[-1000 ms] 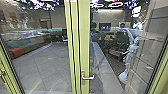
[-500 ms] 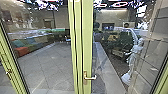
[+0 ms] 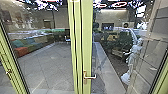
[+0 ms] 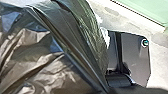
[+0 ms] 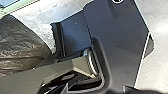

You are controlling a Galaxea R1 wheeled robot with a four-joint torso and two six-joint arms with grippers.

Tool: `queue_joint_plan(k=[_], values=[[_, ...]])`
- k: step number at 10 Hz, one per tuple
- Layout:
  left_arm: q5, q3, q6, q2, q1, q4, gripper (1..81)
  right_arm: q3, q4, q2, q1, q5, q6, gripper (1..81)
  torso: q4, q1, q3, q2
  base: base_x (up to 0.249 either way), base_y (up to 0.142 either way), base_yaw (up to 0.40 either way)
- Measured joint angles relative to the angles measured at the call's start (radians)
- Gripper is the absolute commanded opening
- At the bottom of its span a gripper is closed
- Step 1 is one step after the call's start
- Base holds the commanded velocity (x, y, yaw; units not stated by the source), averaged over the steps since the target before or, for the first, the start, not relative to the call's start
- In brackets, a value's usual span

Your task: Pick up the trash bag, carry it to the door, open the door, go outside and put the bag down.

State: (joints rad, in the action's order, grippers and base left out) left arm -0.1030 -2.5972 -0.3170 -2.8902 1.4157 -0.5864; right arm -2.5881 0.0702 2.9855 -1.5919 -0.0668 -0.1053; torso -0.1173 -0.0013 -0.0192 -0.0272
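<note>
Trash bag (image 4: 32, 55), black and glossy, is bulging close beside the left gripper (image 4: 109, 90), its long folds drawing together toward that gripper. Whether the left gripper is standing wide, narrow or closed on the plastic cannot be told. The left wrist camera is looking down past the bag to the pale floor (image 4: 160, 56), with the robot's dark plate (image 4: 136, 60) lying near the gripper. The right wrist is also being held so that its camera is facing downward; the jointed bar (image 5: 27, 77) is running slantwise near the right gripper (image 5: 65, 88), and the bag is showing beyond that bar. The state of the right gripper, too, cannot be told. Ahead of both grippers, a glazed door with a yellow-green frame (image 3: 87, 37) is standing upright, its lever handle (image 3: 90, 77) projecting sideways. Farther ahead of the grippers, colored seats (image 3: 21, 51) are lining one side of a tiled floor (image 3: 47, 67), while a white statue-like form (image 3: 132, 60) and dark green plants (image 3: 125, 38) are appearing in the glass on the other side.
</note>
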Motion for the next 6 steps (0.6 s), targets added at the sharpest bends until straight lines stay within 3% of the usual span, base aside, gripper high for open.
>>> queue_joint_plan(k=[4,6], values=[[0.000,0.000,0.000,-0.003,0.000,0.000,1.0,0.000,0.000,0.000,0.001,0.000,0.000,81.1,0.000,0.000,0.000,0.000,0.000,0.000,0.000],[0.000,0.000,0.000,-0.003,0.005,0.000,1.0,0.000,0.000,0.000,-0.001,0.000,0.000,81.1,0.000,0.000,0.000,0.000,0.108,0.000,0.000]])
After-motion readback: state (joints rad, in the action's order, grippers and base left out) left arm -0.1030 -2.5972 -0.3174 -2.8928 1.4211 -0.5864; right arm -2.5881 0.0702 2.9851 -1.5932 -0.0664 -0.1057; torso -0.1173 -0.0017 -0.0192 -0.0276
